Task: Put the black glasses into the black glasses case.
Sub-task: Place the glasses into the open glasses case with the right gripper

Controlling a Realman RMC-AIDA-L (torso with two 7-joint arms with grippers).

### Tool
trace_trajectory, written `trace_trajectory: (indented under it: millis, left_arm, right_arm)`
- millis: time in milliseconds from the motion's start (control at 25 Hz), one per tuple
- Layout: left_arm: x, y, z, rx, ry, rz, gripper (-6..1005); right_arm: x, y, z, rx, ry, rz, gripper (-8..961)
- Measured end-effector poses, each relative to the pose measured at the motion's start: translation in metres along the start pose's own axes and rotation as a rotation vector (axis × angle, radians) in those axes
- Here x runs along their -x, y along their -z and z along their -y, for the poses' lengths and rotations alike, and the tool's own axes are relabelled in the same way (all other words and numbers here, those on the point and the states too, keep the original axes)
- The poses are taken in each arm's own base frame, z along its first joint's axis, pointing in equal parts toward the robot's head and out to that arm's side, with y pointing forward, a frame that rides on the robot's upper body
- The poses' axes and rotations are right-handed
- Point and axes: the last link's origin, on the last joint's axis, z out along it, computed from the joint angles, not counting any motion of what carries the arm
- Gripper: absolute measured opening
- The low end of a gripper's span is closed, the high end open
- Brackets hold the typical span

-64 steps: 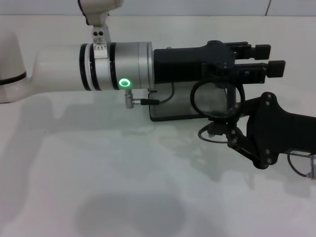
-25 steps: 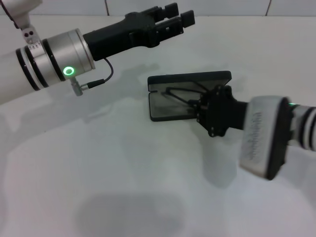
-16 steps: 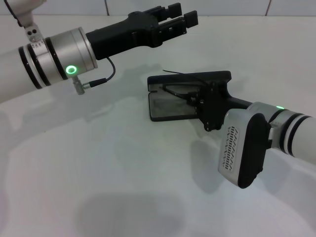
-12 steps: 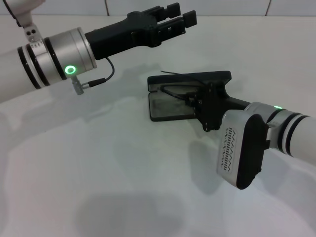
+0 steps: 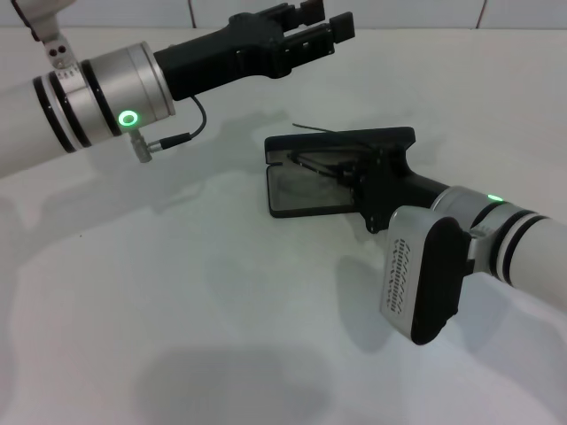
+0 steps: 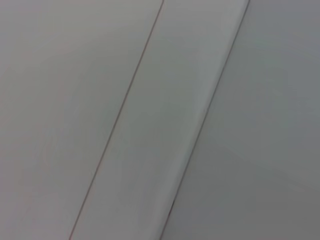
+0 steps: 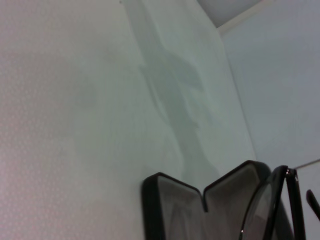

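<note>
white tabletop (image 5: 177, 292), tiled wall behind | black glasses case (image 5: 306, 190) open mid-table | black glasses (image 5: 323, 166) in tray, pinched by right gripper (image 5: 359, 181) | left gripper (image 5: 319, 31) raised, fingers part open, empty

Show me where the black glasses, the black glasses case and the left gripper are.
black glasses (image 7: 280, 205), right wrist view, frame.
black glasses case (image 5: 306, 190), head view, tray lining.
left gripper (image 5: 330, 19), head view, between its fingertips.

Left gripper (image 5: 314, 27) raised, jaws part open; right gripper (image 5: 359, 181) reaches forward, low.
</note>
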Motion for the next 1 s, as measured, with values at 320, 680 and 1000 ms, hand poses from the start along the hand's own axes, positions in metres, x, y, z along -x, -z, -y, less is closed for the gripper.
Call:
trace_trajectory:
  millis: [320, 680, 1000]
  left_arm:
    - [-0.001, -0.001, 0.000, 0.002, -0.003, 0.000, 644]
    - [0.001, -0.002, -0.001, 0.000, 0.009, -0.011, 644]
    - [0.002, -0.003, -0.003, 0.002, 0.011, -0.013, 644]
  right_arm:
    - [-0.002, 0.001, -0.007, 0.011, -0.009, -0.010, 108]
    - [-0.003, 0.001, -0.017, 0.004, 0.015, -0.037, 108]
    - [-0.007, 0.002, -0.014, -0.032, 0.014, -0.067, 108]
